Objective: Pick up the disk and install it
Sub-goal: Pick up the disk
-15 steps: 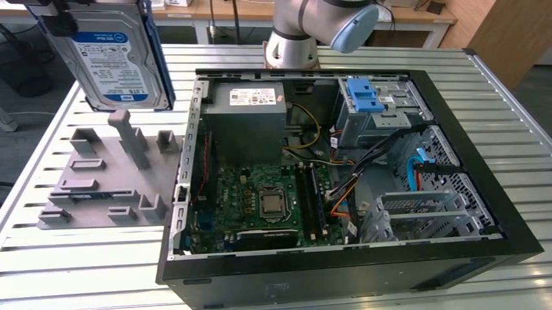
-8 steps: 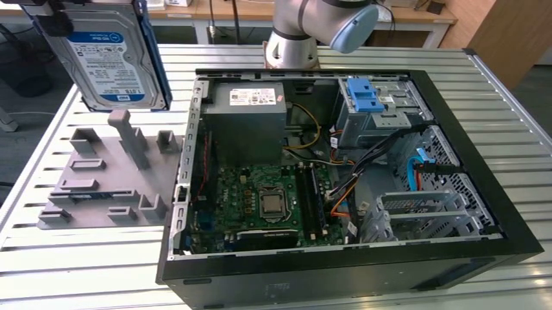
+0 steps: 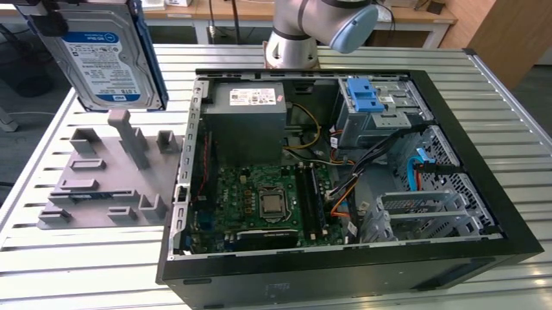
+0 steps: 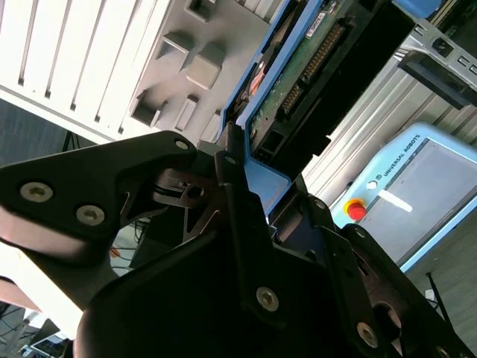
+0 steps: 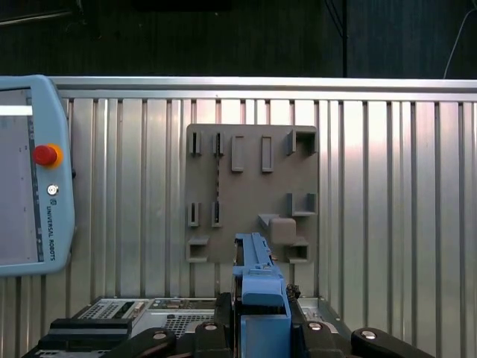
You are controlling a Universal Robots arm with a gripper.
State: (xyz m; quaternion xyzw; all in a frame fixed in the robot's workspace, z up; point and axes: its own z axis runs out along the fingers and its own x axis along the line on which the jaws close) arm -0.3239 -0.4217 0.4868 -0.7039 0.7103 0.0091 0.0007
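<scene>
The disk [image 3: 108,58], silver-grey with a white-and-blue label and a blue carrier frame, hangs upright in the air at the exterior view's upper left. It is above the grey holder plate [image 3: 103,174]. My gripper [image 3: 53,19] is shut on its top edge. In the second wrist view the fingers [image 4: 231,186] clamp the blue frame, and the disk's green circuit side [image 4: 298,82] shows beyond them. In the first wrist view the disk [image 5: 257,272] is seen edge-on between the gripper's fingers [image 5: 216,332], over the holder plate [image 5: 250,186].
The open computer case [image 3: 483,161] lies on the slatted metal table [image 3: 103,265]. Inside are the grey power-supply box [image 3: 245,123], the motherboard [image 3: 267,200], and a metal drive cage with a blue latch [image 3: 366,97]. A teach pendant [image 5: 30,171] lies on the table beside the plate.
</scene>
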